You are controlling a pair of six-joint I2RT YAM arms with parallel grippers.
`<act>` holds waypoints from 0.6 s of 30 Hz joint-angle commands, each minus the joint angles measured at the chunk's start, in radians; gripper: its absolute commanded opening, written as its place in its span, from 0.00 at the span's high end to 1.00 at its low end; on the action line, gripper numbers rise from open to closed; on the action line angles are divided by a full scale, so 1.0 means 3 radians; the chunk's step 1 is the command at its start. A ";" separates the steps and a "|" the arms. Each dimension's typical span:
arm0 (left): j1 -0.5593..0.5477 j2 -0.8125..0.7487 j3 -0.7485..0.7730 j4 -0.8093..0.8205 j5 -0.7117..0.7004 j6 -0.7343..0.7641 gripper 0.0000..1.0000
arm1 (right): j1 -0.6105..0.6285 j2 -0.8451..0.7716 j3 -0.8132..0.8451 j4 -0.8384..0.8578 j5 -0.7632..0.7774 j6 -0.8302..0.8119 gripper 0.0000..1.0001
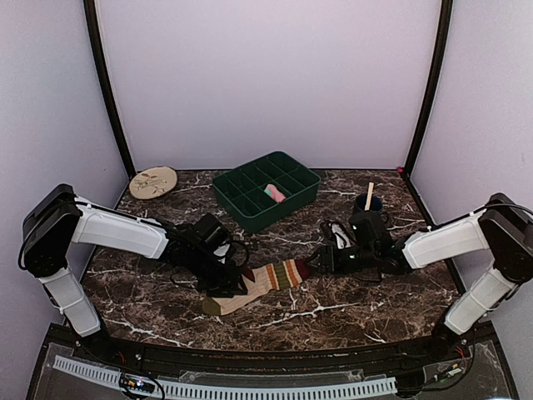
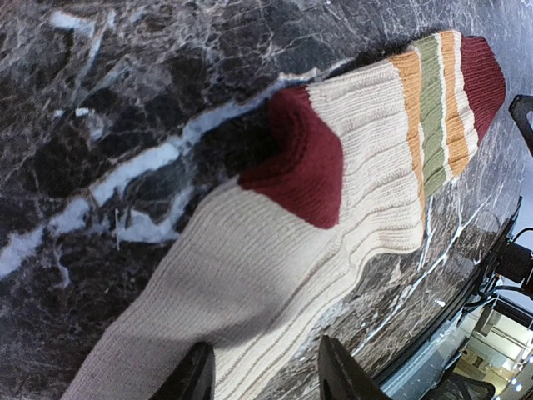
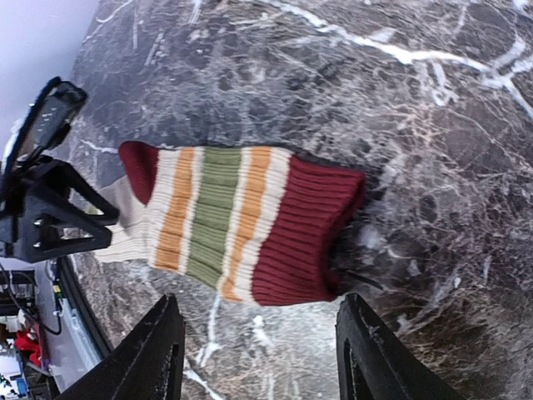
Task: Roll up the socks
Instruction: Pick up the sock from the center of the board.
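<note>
Right end effector [image 3: 262,304] gapes wide at the sock [image 3: 233,217] cuff, left end effector [image 2: 265,348] straddles it, grip unclear. Nothing rolled yet

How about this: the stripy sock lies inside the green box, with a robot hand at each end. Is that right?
No. The stripy sock lies on the table, outside the green box; the top view shows it. The left hand and right hand are at its ends.
</note>
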 commanded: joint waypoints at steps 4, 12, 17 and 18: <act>-0.0013 0.0261 -0.0169 -0.0333 -0.0224 0.0079 0.54 | 0.0010 0.0345 0.0202 -0.0061 0.0251 -0.0341 0.39; -0.0013 0.0220 -0.0176 -0.0350 -0.0222 0.0075 0.55 | -0.0002 0.0714 0.0304 0.0183 -0.0074 -0.0386 0.39; -0.0008 0.0221 -0.0159 -0.0374 -0.0236 0.0099 0.55 | -0.0002 0.0773 0.0131 0.0352 -0.0235 -0.0281 0.46; -0.0004 0.0220 -0.0159 -0.0374 -0.0239 0.0107 0.55 | -0.0002 0.0769 0.0070 0.0398 -0.0251 -0.0251 0.48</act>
